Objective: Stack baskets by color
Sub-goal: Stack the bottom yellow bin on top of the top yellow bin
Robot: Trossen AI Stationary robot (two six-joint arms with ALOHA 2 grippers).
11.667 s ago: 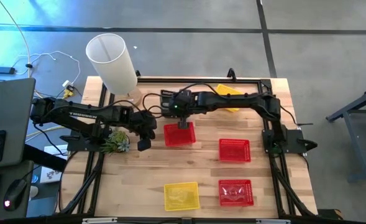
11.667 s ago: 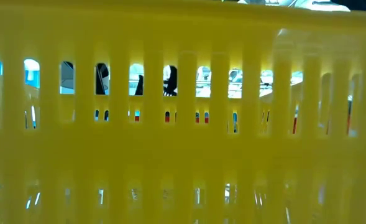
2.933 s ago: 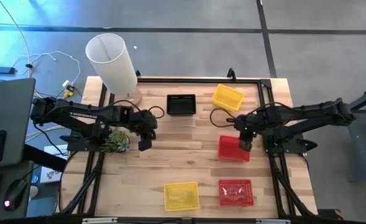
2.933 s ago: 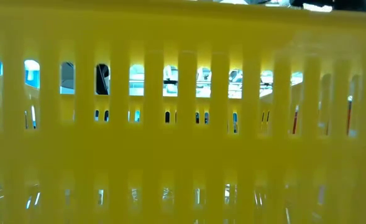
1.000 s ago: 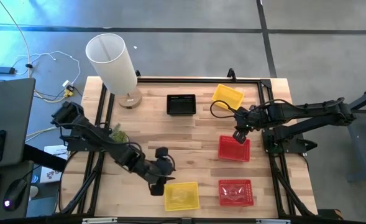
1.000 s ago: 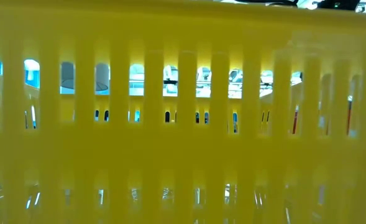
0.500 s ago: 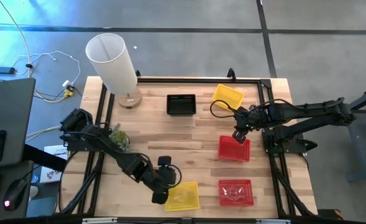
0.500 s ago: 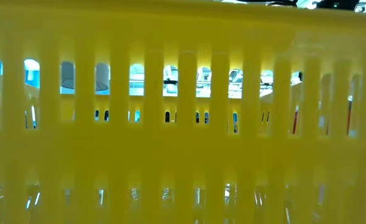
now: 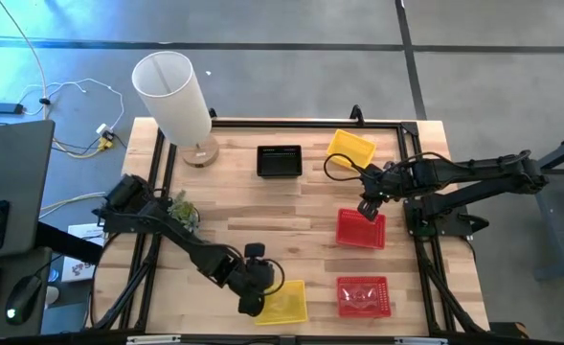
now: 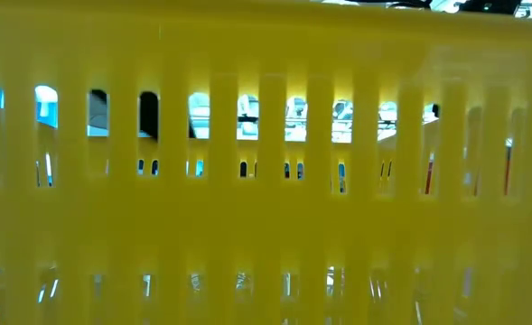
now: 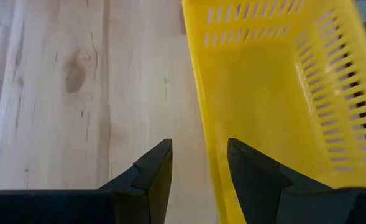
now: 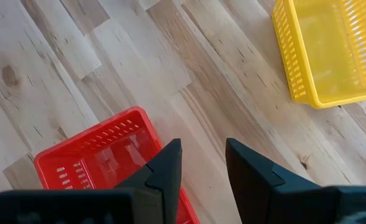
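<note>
A yellow basket (image 9: 286,301) rests flat on the table near its front edge, and its slotted wall (image 10: 266,226) fills the low view. My left gripper (image 11: 198,165) is open at this basket's left rim (image 11: 202,93), with one finger over the bare wood and the other over the basket. My right gripper (image 12: 202,165) hangs open above the far edge of a red basket (image 12: 89,158) at mid right. A second red basket (image 9: 363,297) sits front right. A black basket (image 9: 280,161) and another yellow basket (image 9: 350,149) sit at the back.
A tall white cylinder lamp (image 9: 171,91) stands at the table's back left corner, and a small green plant (image 9: 178,213) sits at the left edge. Bare wood (image 9: 291,230) lies in the table's middle. Black frame rails run along the table's sides.
My left gripper has moved down and toward the table's near edge and a little right, arriving at the left rim of the near yellow basket. The yellow baskets have stayed where they were, but a red basket has gone from the table's middle.
</note>
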